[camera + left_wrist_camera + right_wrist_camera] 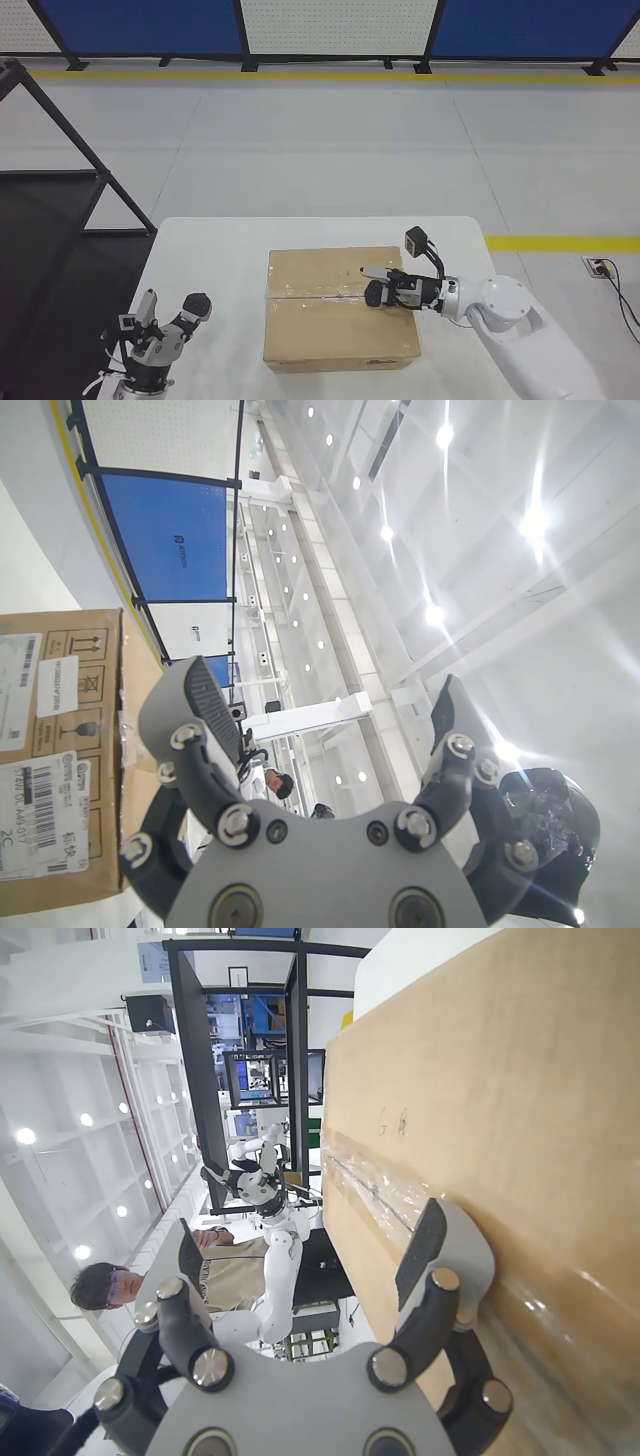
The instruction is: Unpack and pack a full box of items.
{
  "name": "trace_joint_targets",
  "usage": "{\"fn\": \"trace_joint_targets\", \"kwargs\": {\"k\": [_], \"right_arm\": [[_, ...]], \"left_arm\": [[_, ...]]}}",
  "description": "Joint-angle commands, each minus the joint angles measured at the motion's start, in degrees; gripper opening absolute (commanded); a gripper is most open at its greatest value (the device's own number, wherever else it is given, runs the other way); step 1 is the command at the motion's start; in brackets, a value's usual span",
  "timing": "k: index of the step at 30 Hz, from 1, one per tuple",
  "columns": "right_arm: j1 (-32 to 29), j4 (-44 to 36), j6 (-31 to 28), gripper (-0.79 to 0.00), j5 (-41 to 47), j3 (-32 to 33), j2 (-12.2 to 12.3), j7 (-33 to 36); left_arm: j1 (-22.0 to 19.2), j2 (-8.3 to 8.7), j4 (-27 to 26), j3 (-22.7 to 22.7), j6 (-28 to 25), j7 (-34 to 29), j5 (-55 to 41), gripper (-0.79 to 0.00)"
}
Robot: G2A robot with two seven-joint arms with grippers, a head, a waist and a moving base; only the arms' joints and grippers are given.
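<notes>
Cardboard makes the box (340, 310) stiff, and a full one is likely heavy. It sits taped shut on the white table (210, 260). The right gripper (372, 283) is spread wide, with one finger against the slippery tape (310, 294). The flap edges seem best to grab. The left gripper (172, 308) is spread too, well apart from the box.

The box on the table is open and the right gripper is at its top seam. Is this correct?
No. The box is shut, taped along the seam; the top view shows it. The right gripper is indeed at its top seam.
</notes>
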Motion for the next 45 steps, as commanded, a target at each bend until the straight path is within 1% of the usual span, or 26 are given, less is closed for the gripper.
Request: {"fn": "trace_joint_targets", "kwargs": {"k": [1,7,26,31,34,36,41,45], "right_arm": [[-0.4,-0.1,-0.1,0.0,-0.1,0.5,0.1,0.1],[-2.4,-0.9,-0.2,0.0,-0.3,3.6,0.8,-0.2],[-12.3,-5.6,-0.7,0.0,1.4,16.3,3.5,-0.7],[-13.7,-8.3,-1.7,0.0,2.1,17.7,3.7,0.0],[-12.6,-10.3,-0.9,0.0,1.6,16.4,3.6,0.3],[-10.9,-11.3,-0.1,0.0,1.0,14.1,3.2,0.5],[-3.8,-12.0,1.9,0.0,0.8,5.7,1.4,1.4],[3.2,-10.4,4.3,0.0,-0.1,-2.7,-0.9,1.0]], "left_arm": [[-0.1,-0.01,-0.1,0.2,0.1,0.0,0.2,0.0],[-0.3,-0.04,-0.2,0.4,0.4,0.1,0.7,0.0],[-1.1,-0.07,-0.1,0.7,1.2,-0.2,1.0,0.0],[-1.1,-0.06,-0.2,0.4,1.0,0.0,0.8,0.0],[-0.9,-0.08,-0.4,0.0,0.6,0.0,0.3,0.0],[-0.8,-0.08,-0.6,-0.2,0.3,0.0,0.0,0.0],[0.1,-0.09,-0.2,-1.0,-0.5,-0.4,-1.2,0.0],[0.9,-0.16,0.9,-1.7,-1.7,-0.9,-3.3,0.0]]}}
